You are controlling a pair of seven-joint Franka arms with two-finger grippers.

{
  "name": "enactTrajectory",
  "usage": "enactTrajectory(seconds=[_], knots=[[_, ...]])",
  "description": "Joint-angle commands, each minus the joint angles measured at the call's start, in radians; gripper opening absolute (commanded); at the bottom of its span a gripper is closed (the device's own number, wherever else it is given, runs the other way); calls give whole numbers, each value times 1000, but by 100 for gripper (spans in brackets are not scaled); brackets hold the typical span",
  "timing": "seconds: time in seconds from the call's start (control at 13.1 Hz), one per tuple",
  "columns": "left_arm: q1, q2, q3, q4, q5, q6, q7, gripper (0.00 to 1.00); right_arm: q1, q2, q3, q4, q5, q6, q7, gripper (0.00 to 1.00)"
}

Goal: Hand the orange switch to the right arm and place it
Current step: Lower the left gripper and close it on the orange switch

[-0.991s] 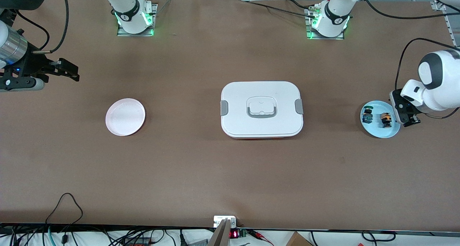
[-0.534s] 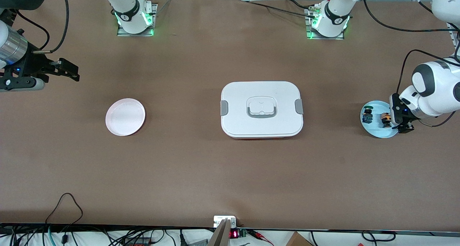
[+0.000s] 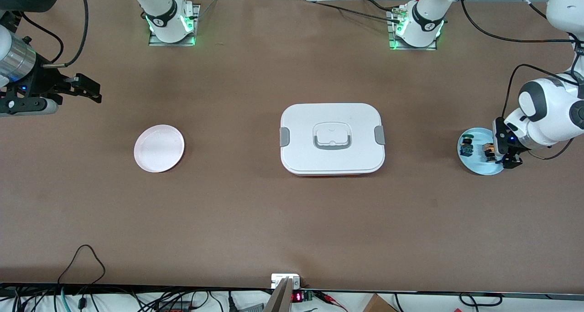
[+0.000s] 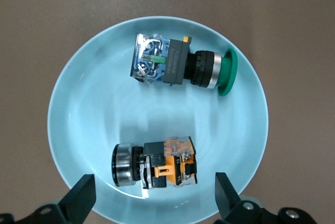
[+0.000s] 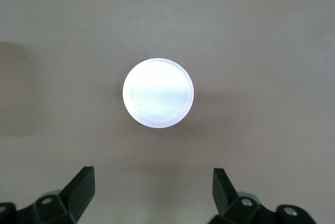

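Observation:
The orange switch [image 4: 157,164] lies on its side on a light blue plate [image 4: 94,109] at the left arm's end of the table. It has a black body, orange parts and a silver collar. In the front view, the orange switch [image 3: 489,151] is partly covered by my left gripper [image 3: 504,156]. My left gripper [image 4: 153,188] hovers open just over the plate, with one fingertip [image 4: 82,192] on each side of the switch and neither touching it. My right gripper [image 3: 86,91] waits open in the air at the right arm's end, holding nothing.
A switch with a green cap [image 4: 178,67] and a blue body lies beside the orange one on the same plate. A white lidded box [image 3: 332,138] sits mid-table. A pale pink plate [image 3: 159,148] lies toward the right arm's end, and the right wrist view shows this pink plate [image 5: 158,92] bare.
My left gripper has moved in over the blue plate and come closer to the orange switch. The right arm has not moved.

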Motion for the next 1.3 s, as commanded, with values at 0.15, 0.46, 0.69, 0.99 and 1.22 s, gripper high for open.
enactTrajectory(seconds=[0.15, 0.46, 0.69, 0.99, 1.22], knots=[[20, -5, -18, -13, -28, 15, -16, 100, 5, -12, -2, -4, -10, 3, 3, 100], [36, 1, -18, -13, -56, 14, -39, 100, 4, -11, -2, -4, -7, 11, 3, 100], [31, 4, -21, -11, -56, 14, -39, 100, 0, -8, -3, -2, -2, 19, 5, 100], [34, 16, -55, -8, -56, 14, -37, 100, -1, -6, -3, -2, 1, 17, 3, 100], [34, 16, -55, 1, -54, 14, -31, 100, -3, -4, -5, -2, 1, 10, 3, 100]])
